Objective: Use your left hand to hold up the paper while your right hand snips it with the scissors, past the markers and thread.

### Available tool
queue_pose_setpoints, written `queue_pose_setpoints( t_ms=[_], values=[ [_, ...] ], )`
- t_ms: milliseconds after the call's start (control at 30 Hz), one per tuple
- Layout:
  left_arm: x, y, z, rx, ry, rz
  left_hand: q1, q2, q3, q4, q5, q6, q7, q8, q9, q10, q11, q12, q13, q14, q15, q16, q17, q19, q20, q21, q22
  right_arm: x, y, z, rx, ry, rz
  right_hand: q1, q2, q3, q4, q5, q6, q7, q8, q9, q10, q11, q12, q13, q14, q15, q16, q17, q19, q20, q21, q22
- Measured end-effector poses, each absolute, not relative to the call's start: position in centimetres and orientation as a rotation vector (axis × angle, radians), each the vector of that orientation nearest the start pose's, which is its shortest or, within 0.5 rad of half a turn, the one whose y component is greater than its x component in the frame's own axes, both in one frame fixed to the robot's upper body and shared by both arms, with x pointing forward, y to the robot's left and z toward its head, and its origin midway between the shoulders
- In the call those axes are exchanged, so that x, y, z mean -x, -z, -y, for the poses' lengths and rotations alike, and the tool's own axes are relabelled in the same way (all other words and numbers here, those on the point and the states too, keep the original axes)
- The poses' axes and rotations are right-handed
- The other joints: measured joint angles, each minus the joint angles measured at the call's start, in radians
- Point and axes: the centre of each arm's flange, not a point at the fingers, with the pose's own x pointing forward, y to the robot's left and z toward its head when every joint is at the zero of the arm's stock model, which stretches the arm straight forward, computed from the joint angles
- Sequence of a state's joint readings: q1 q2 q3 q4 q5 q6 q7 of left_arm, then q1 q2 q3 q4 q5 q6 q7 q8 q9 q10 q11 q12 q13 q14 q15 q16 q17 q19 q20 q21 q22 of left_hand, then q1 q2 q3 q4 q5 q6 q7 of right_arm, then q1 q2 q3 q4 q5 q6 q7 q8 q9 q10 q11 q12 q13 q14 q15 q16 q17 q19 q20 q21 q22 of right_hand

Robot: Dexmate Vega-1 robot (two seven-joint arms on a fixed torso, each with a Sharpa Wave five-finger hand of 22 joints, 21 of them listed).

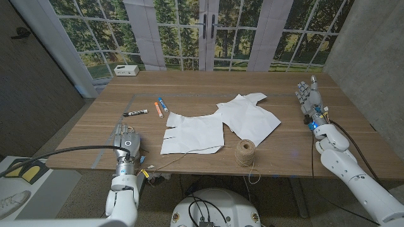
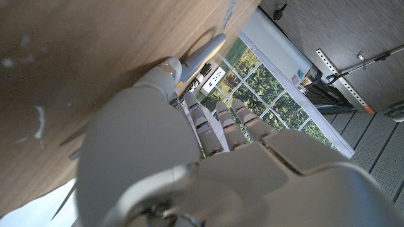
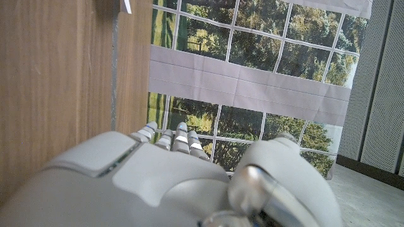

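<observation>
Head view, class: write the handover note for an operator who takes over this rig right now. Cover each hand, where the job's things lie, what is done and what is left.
Left hand: at the table's near left edge, holding something I cannot make out.
Right hand: at the right edge, fingers up, holding nothing.
Two paper sheets lie mid-table, overlapping; the nearer one's left edge looks notched. The twine spool stands at their near edge. Three markers lie to the far left of the sheets.
I cannot make out any scissors.
Done: something in left hand.
Left: find scissors, lift paper with left hand, snip with right.
</observation>
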State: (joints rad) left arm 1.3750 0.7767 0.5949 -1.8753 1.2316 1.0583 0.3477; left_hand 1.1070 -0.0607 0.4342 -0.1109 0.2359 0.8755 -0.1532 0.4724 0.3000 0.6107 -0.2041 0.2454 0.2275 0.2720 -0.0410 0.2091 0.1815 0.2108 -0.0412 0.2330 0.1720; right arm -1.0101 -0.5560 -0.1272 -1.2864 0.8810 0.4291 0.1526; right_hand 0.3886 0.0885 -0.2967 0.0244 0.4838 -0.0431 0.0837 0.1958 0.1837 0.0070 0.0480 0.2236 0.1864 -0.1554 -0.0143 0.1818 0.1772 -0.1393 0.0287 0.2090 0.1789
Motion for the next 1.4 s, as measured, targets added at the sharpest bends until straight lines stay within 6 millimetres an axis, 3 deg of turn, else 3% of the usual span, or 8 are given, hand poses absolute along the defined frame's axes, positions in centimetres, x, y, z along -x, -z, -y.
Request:
queue_pose_setpoints(
  t_ms=[167, 600, 867, 933, 967, 1067, 1167, 1400],
  values=[
    [-47.6, 18.1, -30.9, -1.819, -0.828, 0.248, -0.003, 0.002, 0.001, -0.001, 0.000, 0.023, -0.023, 0.000, 0.000, 0.003, -0.003, -0.002, 0.000, 0.000, 0.000, -0.005, 0.000, 0.009, 0.001, 0.000, 0.000, -61.0, 5.5, 41.5, -0.265, -0.073, 0.703, 0.000, 0.000, 0.000, 0.000, 0.000, 0.000, 0.000, 0.000, 0.000, 0.000, 0.000, 0.000, 0.000, 0.000, 0.000, 0.000, 0.000, 0.000, 0.000, 0.000, 0.000],
    [-47.2, 18.0, -30.7, -1.789, -0.835, 0.306, -0.018, -0.005, 0.000, 0.000, 0.000, 0.122, -0.122, 0.000, 0.000, 0.008, -0.008, -0.010, -0.005, 0.011, 0.000, -0.010, 0.000, 0.022, 0.000, -0.005, 0.000, -60.8, 5.8, 41.5, -0.270, -0.069, 0.709, 0.000, 0.000, 0.000, 0.000, 0.000, 0.000, 0.000, 0.000, 0.000, 0.000, 0.000, 0.000, 0.000, 0.000, 0.000, 0.000, 0.000, 0.000, 0.000, -0.006, 0.000],
    [-47.0, 17.9, -30.5, -1.768, -0.835, 0.355, -0.025, -0.009, -0.005, -0.004, 0.000, 0.133, -0.133, 0.023, 0.000, 0.021, -0.010, -0.010, -0.005, 0.023, -0.002, -0.010, 0.000, 0.031, 0.001, -0.012, 0.000, -60.5, 6.0, 41.7, -0.276, -0.064, 0.710, 0.000, 0.000, 0.003, -0.003, 0.000, 0.000, 0.000, 0.000, 0.000, 0.000, 0.000, 0.000, 0.000, 0.000, 0.000, 0.000, 0.000, 0.000, 0.000, -0.006, 0.000],
    [-46.9, 17.9, -30.4, -1.760, -0.834, 0.369, -0.031, -0.015, -0.003, -0.005, 0.000, 0.136, -0.136, 0.041, -0.010, 0.043, -0.010, -0.010, -0.007, 0.037, 0.000, -0.010, 0.000, 0.036, 0.003, -0.012, 0.000, -60.4, 6.1, 41.7, -0.277, -0.063, 0.710, 0.000, 0.000, 0.003, -0.003, 0.000, 0.000, 0.000, 0.000, 0.000, 0.000, 0.000, 0.000, 0.000, 0.000, 0.000, 0.000, 0.000, 0.000, 0.000, -0.006, 0.000],
    [-46.8, 17.9, -30.4, -1.756, -0.832, 0.375, -0.031, -0.015, -0.001, -0.007, 0.000, 0.136, -0.136, 0.066, -0.015, 0.054, -0.010, -0.010, -0.009, 0.047, 0.000, -0.010, 0.000, 0.042, 0.002, -0.012, 0.000, -60.4, 6.1, 41.7, -0.278, -0.063, 0.711, 0.000, 0.000, 0.003, -0.003, 0.000, 0.000, 0.000, 0.000, 0.000, 0.000, 0.000, 0.000, 0.000, 0.000, 0.000, 0.000, 0.000, 0.000, 0.000, -0.006, 0.000],
    [-46.8, 17.9, -30.4, -1.745, -0.829, 0.387, -0.032, -0.014, 0.000, -0.008, 0.000, 0.136, -0.136, 0.078, -0.015, 0.076, -0.012, -0.010, -0.009, 0.059, -0.002, -0.009, 0.000, 0.046, 0.000, -0.020, 0.000, -60.3, 6.1, 41.8, -0.279, -0.062, 0.711, 0.000, 0.000, 0.003, -0.003, 0.000, 0.000, 0.000, 0.000, 0.000, 0.000, 0.000, 0.000, 0.000, 0.000, 0.000, 0.000, 0.000, 0.000, 0.000, -0.006, 0.000],
    [-46.7, 17.9, -30.4, -1.733, -0.824, 0.406, -0.040, -0.014, 0.000, -0.008, 0.000, 0.128, -0.128, 0.123, -0.014, 0.077, -0.012, -0.010, -0.014, 0.071, 0.000, -0.009, 0.000, 0.050, 0.004, -0.020, 0.000, -60.3, 6.1, 41.8, -0.277, -0.062, 0.711, 0.000, 0.000, 0.003, -0.003, 0.000, 0.000, 0.000, 0.000, 0.000, 0.000, 0.000, 0.000, 0.000, 0.000, 0.000, 0.000, 0.000, 0.004, 0.004, -0.006, 0.000],
    [-46.6, 17.8, -30.2, -1.717, -0.819, 0.451, -0.051, -0.008, 0.010, -0.006, 0.005, 0.124, -0.125, 0.139, -0.014, 0.085, -0.010, -0.018, -0.014, 0.071, 0.000, -0.012, 0.000, 0.057, 0.000, -0.020, 0.000, -60.1, 6.1, 41.9, -0.277, -0.059, 0.712, 0.000, 0.000, 0.003, -0.003, 0.000, 0.000, 0.000, 0.000, 0.000, 0.000, 0.000, 0.000, 0.000, 0.000, 0.000, 0.000, 0.000, 0.004, 0.004, -0.005, 0.000]
  ],
)
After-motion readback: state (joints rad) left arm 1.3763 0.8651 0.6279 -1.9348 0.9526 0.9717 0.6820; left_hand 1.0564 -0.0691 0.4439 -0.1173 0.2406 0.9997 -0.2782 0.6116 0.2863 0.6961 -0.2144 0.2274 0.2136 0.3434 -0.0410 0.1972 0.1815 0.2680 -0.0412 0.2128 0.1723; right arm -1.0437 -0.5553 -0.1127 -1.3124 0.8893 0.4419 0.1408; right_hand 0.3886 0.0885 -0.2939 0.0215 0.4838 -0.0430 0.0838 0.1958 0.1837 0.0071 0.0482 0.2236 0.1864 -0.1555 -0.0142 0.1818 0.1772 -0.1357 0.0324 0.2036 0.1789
